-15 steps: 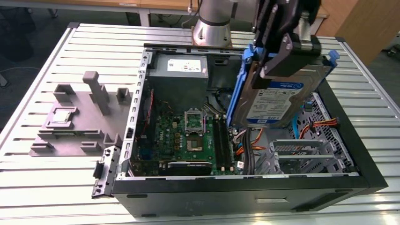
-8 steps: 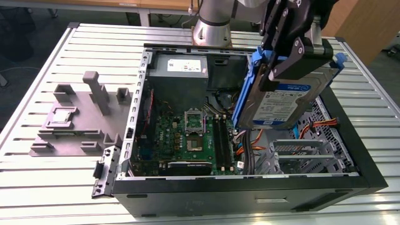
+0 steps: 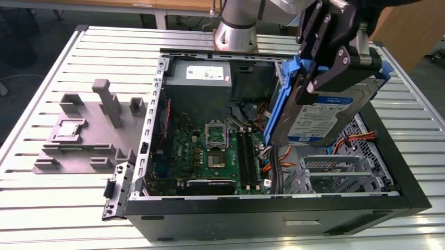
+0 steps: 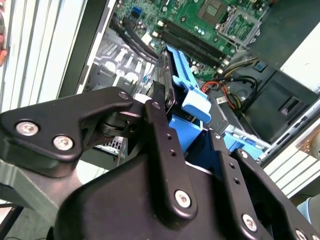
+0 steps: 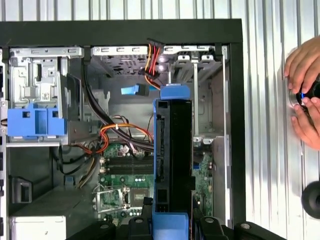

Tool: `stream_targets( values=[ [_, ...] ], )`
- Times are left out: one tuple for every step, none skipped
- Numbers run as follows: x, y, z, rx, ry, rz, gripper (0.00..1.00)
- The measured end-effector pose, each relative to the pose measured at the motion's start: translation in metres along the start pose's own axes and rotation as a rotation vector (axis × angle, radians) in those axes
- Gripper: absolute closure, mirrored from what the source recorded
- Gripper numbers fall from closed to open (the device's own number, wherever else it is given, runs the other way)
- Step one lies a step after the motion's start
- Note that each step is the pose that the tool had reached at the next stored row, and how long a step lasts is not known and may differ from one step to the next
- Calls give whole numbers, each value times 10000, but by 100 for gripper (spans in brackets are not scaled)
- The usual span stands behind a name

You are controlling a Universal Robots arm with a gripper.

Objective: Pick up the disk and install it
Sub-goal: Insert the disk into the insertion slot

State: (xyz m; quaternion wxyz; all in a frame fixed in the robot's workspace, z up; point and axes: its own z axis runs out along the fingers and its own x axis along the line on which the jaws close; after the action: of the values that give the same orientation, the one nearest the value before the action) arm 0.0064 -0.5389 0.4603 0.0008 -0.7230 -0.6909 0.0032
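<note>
- Disk (image 3: 325,117) held on end, label showing in the exterior view, hanging over the open computer case (image 3: 278,219). It is near the metal drive cage (image 3: 337,169) but apart from it.
- Fingers (image 3: 345,56) of the gripper (image 3: 332,73) are clamped on the disk's upper end, across its blue rails. The lower end hangs free.
- First wrist view: I see the disk edge-on, with orange cables (image 5: 125,132) just beside it and the motherboard (image 5: 117,175) beyond.
- Risk, as I judge it: with a grip on one end only, the disk could pivot or slip in the fingers if its low corner catches the cage edge.
- Risk: the rails could snag the orange cables and drag them along.
- Risk: a tilted disk may meet the cage crooked and jam, or knock the motherboard.
- Risk: a person's hand (image 5: 305,90) is on the slatted surface (image 5: 265,125) just outside the case wall, so a wide swing could come near it.
</note>
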Motion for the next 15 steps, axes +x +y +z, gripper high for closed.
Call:
stream_targets(
  values=[
    [1,29,1,0,1,0,63],
    [2,57,2,0,2,2,63],
    [4,82,2,-1,3,1,63],
    [5,105,2,0,2,1,63],
    [5,121,3,0,2,0,63],
    [6,134,4,0,3,1,63],
    [7,147,4,0,2,2,63],
    [7,161,4,0,2,3,63],
    [8,175,5,0,2,3,63],
    [8,191,6,0,1,3,63],
    [8,204,7,0,2,4,63],
    [8,214,8,0,2,4,63],
    [6,220,9,0,0,4,63],
    [2,223,10,1,-2,4,63],
    [-4,225,10,0,-5,4,63]
  ],
)
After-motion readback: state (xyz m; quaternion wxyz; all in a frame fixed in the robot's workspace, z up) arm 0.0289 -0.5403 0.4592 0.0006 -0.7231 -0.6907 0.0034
